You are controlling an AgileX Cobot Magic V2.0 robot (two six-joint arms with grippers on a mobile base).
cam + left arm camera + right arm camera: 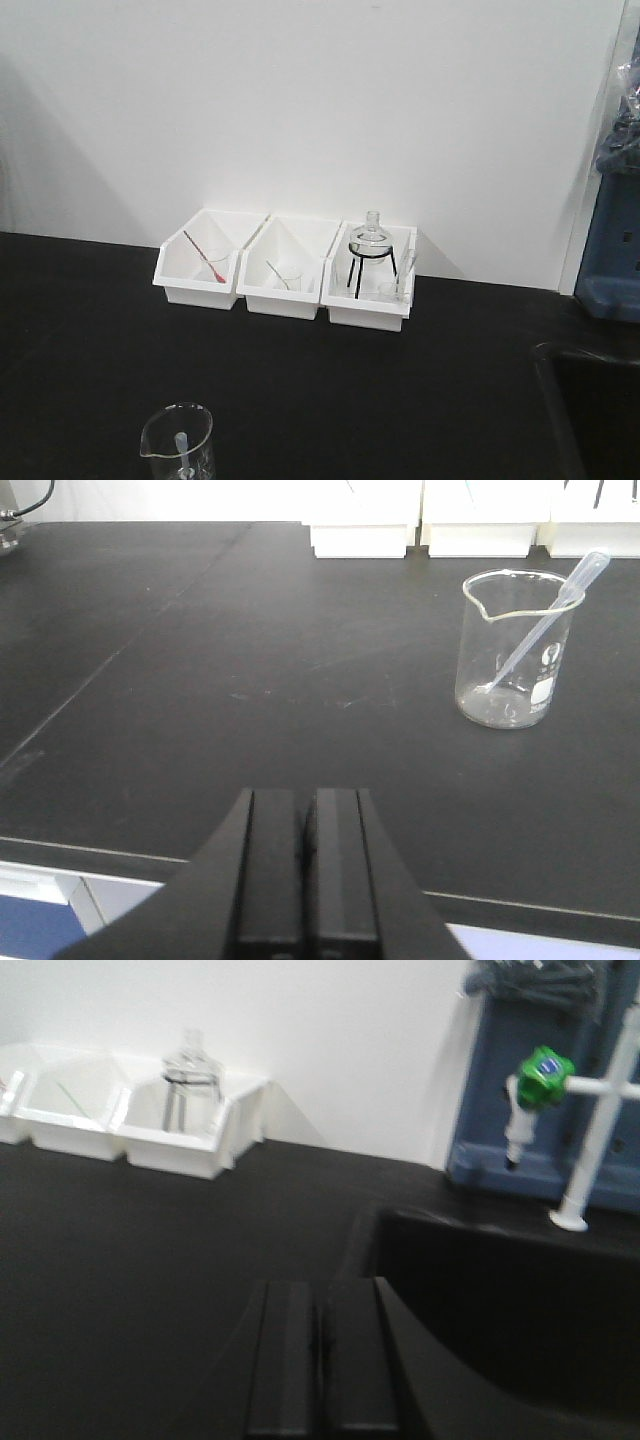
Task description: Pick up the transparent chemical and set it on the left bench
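Both end effectors are pressed together and hold nothing: the left end effector (305,870) hovers over the bare black desk (200,680), the right end effector (320,1360) beside the sink (500,1300). The pipette (545,625), slim, clear-whitish with a squeeze bulb on top, leans tilted inside a glass beaker (508,650) standing on the desk, right of the left end effector.
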